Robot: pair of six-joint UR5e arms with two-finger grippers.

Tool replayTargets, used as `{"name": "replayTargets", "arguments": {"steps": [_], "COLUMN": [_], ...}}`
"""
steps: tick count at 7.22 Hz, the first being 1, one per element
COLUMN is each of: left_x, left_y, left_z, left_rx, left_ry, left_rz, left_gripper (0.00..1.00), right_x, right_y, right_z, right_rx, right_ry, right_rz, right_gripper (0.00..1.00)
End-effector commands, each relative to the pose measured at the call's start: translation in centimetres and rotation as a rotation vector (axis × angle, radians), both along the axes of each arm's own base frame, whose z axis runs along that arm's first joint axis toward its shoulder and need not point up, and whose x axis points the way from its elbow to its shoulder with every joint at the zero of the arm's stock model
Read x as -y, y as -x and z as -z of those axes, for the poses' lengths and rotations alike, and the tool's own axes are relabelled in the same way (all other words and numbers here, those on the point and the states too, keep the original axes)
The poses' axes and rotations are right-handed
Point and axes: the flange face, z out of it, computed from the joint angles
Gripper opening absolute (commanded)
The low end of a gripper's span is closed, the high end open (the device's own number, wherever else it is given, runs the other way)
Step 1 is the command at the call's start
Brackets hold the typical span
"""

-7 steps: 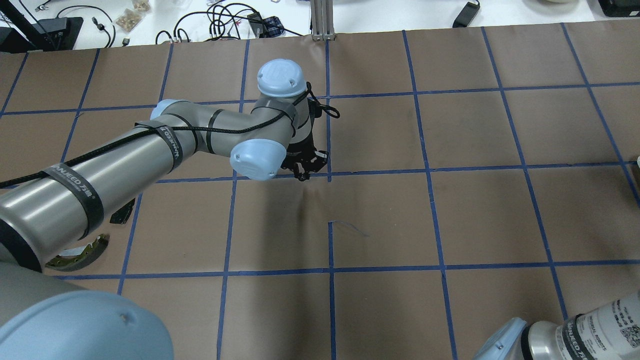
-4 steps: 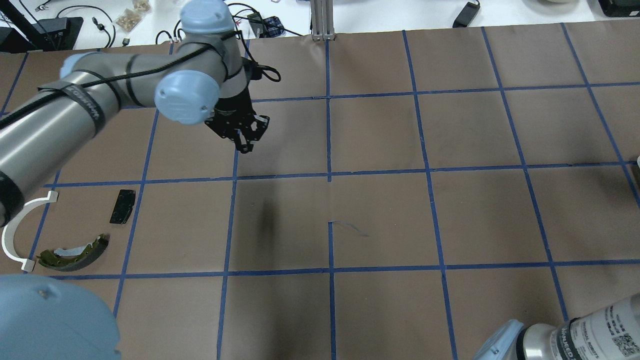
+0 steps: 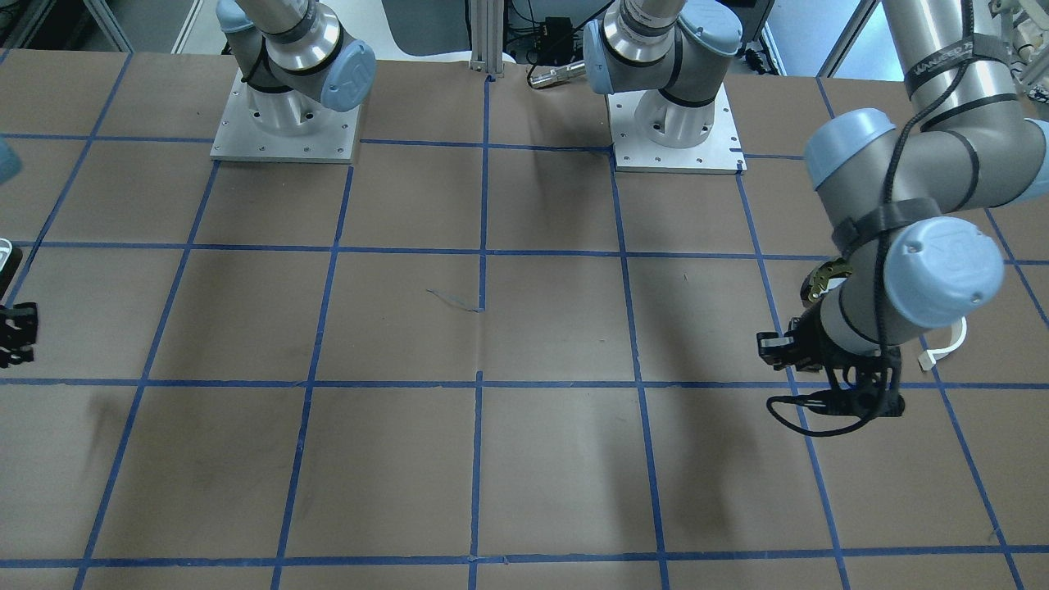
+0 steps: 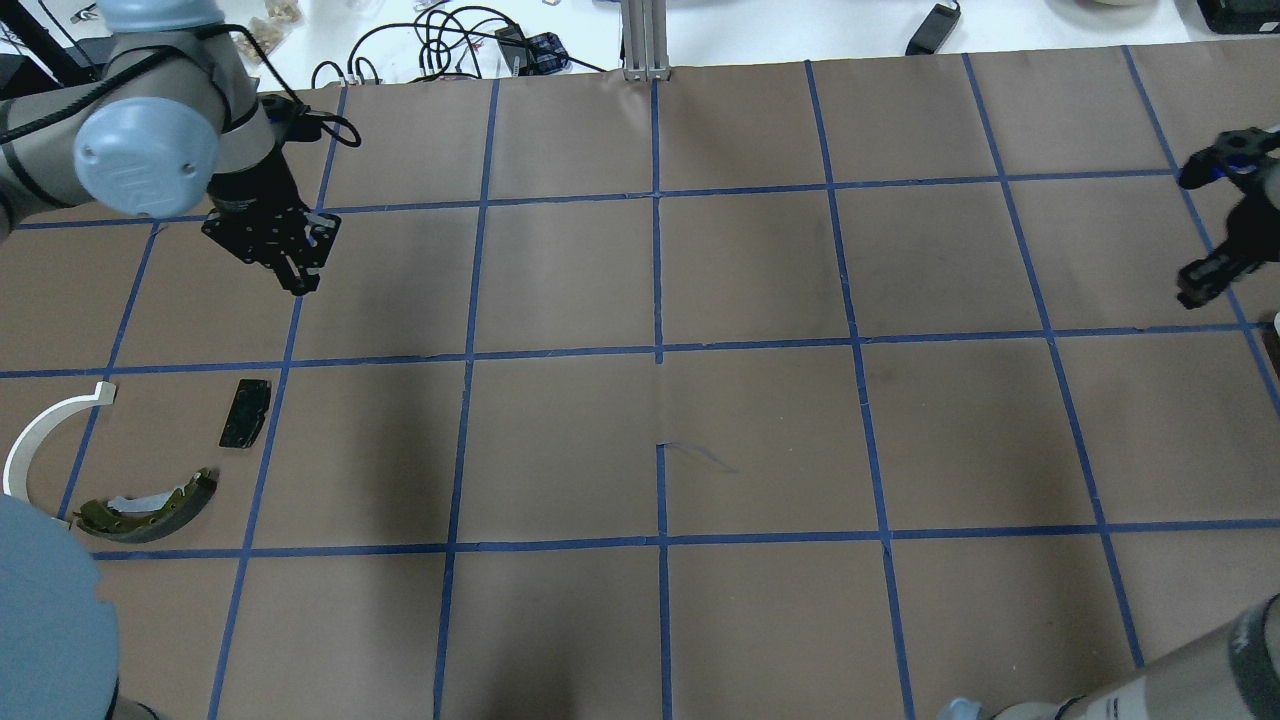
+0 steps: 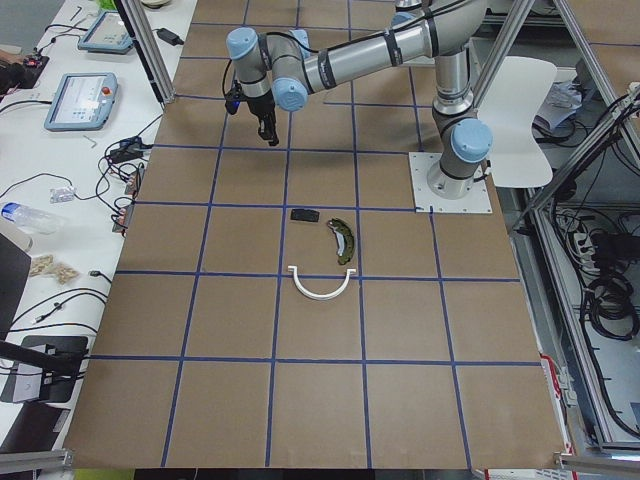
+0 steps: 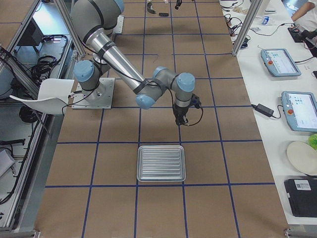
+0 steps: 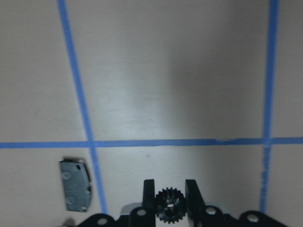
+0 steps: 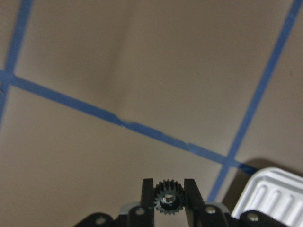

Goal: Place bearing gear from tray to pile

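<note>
My left gripper (image 7: 169, 189) is shut on a small black bearing gear (image 7: 169, 205). It hangs above the table's far left squares (image 4: 295, 275), beyond the pile. The pile has an olive-gold brake shoe (image 4: 150, 505), a white curved strip (image 4: 40, 440) and a black pad (image 4: 245, 412). The pad also shows in the left wrist view (image 7: 75, 189). My right gripper (image 8: 168, 187) is shut on a second bearing gear (image 8: 165, 198). It is at the table's right edge (image 4: 1222, 225), near the tray's white corner (image 8: 267, 196). The ribbed tray (image 6: 161, 162) lies flat.
Brown paper with a blue tape grid covers the table (image 4: 660, 400). Cables and small items lie on the white bench beyond the far edge (image 4: 450, 40). An aluminium post (image 4: 645, 40) stands at the far middle. Both arm bases (image 3: 672, 123) stand at the robot's side.
My left arm has swung from the table's middle to the far left, carrying the gear, and uncovered the pile. My right gripper has come into the overhead view at the right edge.
</note>
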Motion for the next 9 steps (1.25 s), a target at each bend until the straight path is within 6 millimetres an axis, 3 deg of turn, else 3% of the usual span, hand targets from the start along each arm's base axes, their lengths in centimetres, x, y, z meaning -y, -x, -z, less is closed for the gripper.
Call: {"name": "replayTargets", "arguments": {"steps": [1,2,4,5,6,7,8,9], "left_x": [-3.2,-4.9,-7.5,-8.1,-9.0,-9.7,-9.7,-9.6], "left_y": [-9.4,-12.3,-17.6,-19.4,-19.2,-18.7,-18.5,-18.4], "left_z": [2.4,3.2,6.2,8.2,9.8,10.7,11.0,11.3], "left_rx": [-0.049,-0.071,-0.087,-0.061,-0.054,-0.065,-0.070,-0.073], "left_ry": [-0.051,-0.066,-0.052,-0.002,0.013,0.006,0.004,-0.001], "left_rz": [0.012,0.025,0.005,0.031,0.032,0.029,0.030,0.032], "left_gripper": [0.00,0.00,0.00,0.00,0.00,0.00,0.00,0.00], "right_x": [1.7,1.6,-0.8,-2.8,-5.1,-7.3,-8.4,-8.6], "right_y": [-16.4,-23.3,-35.3,-41.1,-46.1,-50.1,-52.8,-54.2], "right_z": [1.0,1.0,1.5,1.7,2.1,3.0,4.1,6.0], "right_rx": [0.072,0.075,0.066,0.063,0.058,0.054,0.069,0.082], "right_ry": [-0.032,-0.021,-0.009,0.002,0.012,0.019,0.036,0.032], "right_rz": [0.136,0.176,0.371,0.426,0.520,0.606,0.707,0.745], "right_gripper": [0.25,0.25,0.27,0.28,0.28,0.28,0.30,0.33]}}
